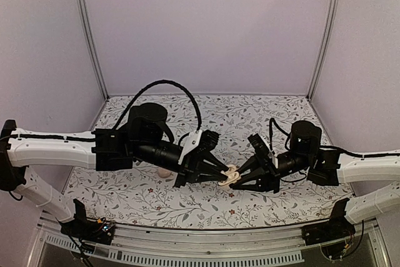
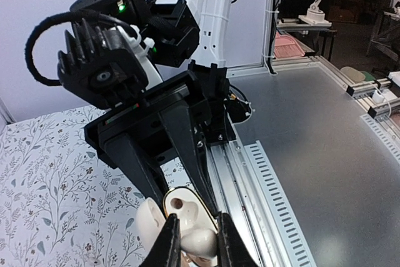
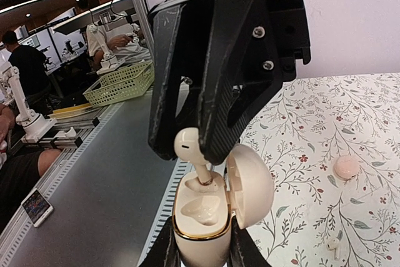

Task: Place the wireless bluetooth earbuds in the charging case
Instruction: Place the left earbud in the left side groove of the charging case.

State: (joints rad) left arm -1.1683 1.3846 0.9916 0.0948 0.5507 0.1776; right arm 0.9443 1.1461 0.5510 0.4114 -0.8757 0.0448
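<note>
Above the charging case (image 3: 200,217), which the right gripper (image 3: 203,248) clamps by its base with the lid swung open to one side, the left gripper (image 3: 187,153) pinches an earbud (image 3: 185,142) whose stem tip dips into one socket of the case. Trouble would come from the tilt: the stem looks angled, so pushing down may jam it on the socket rim, twist the case in its grip, or pop the bud free.

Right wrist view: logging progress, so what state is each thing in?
charging case: lid open.
earbud: stem tip in the case mouth, not seated.
second earbud: loose on the table.
pink lump: lying on the table.
left gripper: shut on earbud.
right gripper: shut on charging case.
</note>
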